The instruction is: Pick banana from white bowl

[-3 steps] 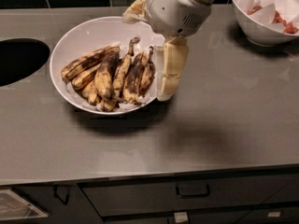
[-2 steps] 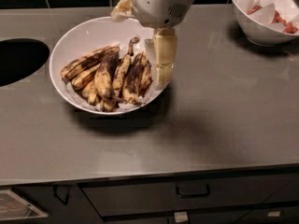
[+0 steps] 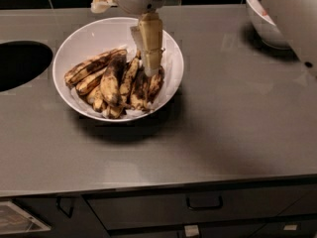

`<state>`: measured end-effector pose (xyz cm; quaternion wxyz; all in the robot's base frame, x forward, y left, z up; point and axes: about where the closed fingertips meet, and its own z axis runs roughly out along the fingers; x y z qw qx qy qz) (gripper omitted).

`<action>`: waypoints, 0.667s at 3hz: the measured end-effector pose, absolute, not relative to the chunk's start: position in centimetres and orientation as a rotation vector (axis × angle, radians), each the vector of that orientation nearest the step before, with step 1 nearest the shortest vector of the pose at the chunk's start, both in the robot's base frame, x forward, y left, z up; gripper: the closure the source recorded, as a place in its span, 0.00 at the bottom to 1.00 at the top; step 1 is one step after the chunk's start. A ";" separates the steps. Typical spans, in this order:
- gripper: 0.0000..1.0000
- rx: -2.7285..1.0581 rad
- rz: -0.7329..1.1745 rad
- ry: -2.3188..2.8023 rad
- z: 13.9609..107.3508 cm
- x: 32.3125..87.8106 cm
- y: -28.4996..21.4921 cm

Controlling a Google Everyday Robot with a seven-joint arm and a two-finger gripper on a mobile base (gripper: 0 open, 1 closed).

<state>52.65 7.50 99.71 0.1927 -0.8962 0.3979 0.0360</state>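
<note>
A wide, shallow white bowl (image 3: 65,48) sits on the grey counter, left of centre. It holds several ripe, brown-spotted bananas (image 3: 111,81) lying side by side. My gripper (image 3: 150,71) hangs down from the top of the view over the bowl's right half. Its tip is still well above the rightmost bananas. The bananas under the tip are partly hidden by it.
A deeper white bowl (image 3: 262,26) stands at the back right, partly hidden by a pale part of my arm (image 3: 297,14). A dark round opening (image 3: 20,63) is cut into the counter at the left. Dark drawers (image 3: 203,205) run below the counter's front edge.
My gripper has moved left, from over the bowl's right rim to over the rightmost bananas. The bananas have not moved.
</note>
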 end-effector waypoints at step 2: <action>0.00 -2.565 0.195 1.007 97.3 52.6 10.1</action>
